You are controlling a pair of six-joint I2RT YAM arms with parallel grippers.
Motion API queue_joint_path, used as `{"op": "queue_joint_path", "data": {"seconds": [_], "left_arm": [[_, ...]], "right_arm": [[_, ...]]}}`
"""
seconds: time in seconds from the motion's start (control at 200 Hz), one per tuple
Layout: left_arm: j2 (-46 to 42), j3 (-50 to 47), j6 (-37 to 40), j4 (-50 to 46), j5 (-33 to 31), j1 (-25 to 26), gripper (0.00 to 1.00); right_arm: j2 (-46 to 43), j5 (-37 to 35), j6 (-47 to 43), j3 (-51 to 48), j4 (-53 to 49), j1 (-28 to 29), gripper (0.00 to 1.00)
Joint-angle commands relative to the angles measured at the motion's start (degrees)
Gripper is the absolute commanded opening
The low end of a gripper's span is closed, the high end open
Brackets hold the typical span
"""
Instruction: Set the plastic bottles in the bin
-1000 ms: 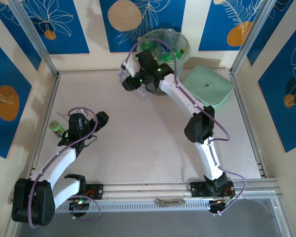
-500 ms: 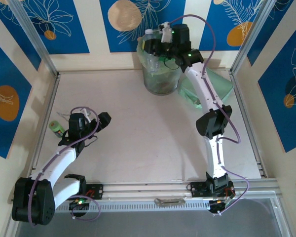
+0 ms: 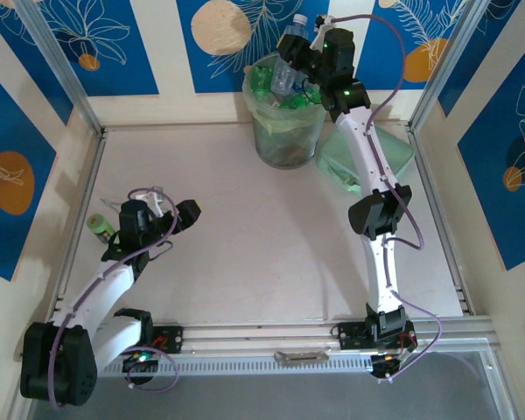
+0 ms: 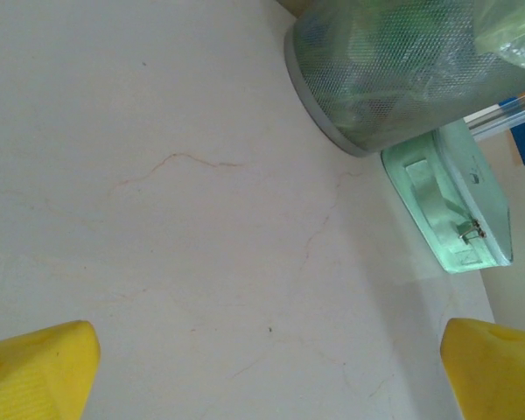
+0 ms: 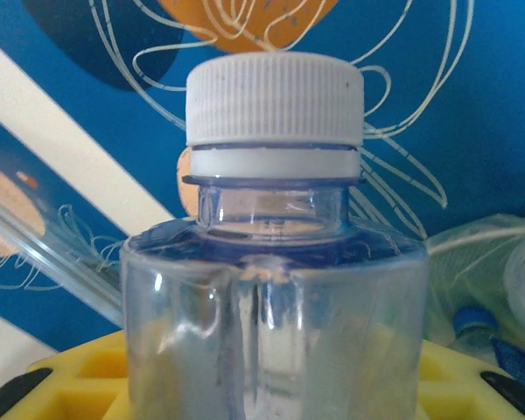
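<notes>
Right gripper (image 3: 291,52), 12 o'clock: clamped on clear bottle (image 3: 284,77), moved toward 1 o'clock since half a second ago, now over bin (image 3: 284,144). Left gripper (image 3: 153,203), 8 o'clock: fingers wide apart, unmoved, near green bottle (image 3: 99,227)

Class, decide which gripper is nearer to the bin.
Right. The right gripper holds a clear bottle above the bin; the left gripper is far off, near the table's left edge.

Clamped in right gripper (image 3: 296,51): bottle (image 5: 271,262), directly over bin (image 3: 284,140); more bottles (image 3: 263,82) inside bin below. Green box flat on table (image 3: 245,236), just right of bin, under right arm (image 3: 365,157). Both well ahead of left gripper (image 4: 267,367).
</notes>
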State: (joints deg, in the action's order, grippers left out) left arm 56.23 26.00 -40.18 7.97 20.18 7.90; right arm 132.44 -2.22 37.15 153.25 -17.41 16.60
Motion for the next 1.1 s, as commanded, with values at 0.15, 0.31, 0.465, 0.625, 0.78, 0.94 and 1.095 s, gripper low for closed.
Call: {"op": "queue_joint_path", "data": {"seconds": [0.15, 0.31, 0.465, 0.625, 0.78, 0.94, 1.095], "left_arm": [[-0.9, -1.0, -0.7, 2.2, 1.4, 1.1, 1.0], [-0.5, -0.9, -1.0, 1.5, 1.0, 1.3, 1.0], [-0.7, -1.0, -1.1, 1.3, 1.1, 1.5, 1.0], [-0.9, -1.0, -1.1, 1.1, 1.0, 1.6, 1.0], [-0.7, -1.1, -1.4, 1.6, 0.8, 1.7, 1.0], [-0.4, -1.1, -1.7, 2.0, 0.8, 1.8, 1.0], [-0.5, -1.1, -2.0, 2.1, 0.7, 1.9, 1.0]], "right_arm": [[4.8, -7.3, -2.4, 1.7, 5.3, 1.2, 0.44], [6.4, -8.7, -3.6, 1.7, 5.2, 2.3, 0.44], [7.2, -9.2, -3.8, 1.7, 4.4, 2.5, 0.46], [7.0, -10.0, -4.3, 1.7, 3.8, 2.3, 0.6], [5.9, -10.8, -6.1, 1.7, 2.3, 2.2, 0.71], [4.5, -11.3, -7.1, 1.7, 0.3, 1.9, 0.75], [2.4, -12.2, -8.4, 0.1, -0.1, 1.9, 0.76]]}}
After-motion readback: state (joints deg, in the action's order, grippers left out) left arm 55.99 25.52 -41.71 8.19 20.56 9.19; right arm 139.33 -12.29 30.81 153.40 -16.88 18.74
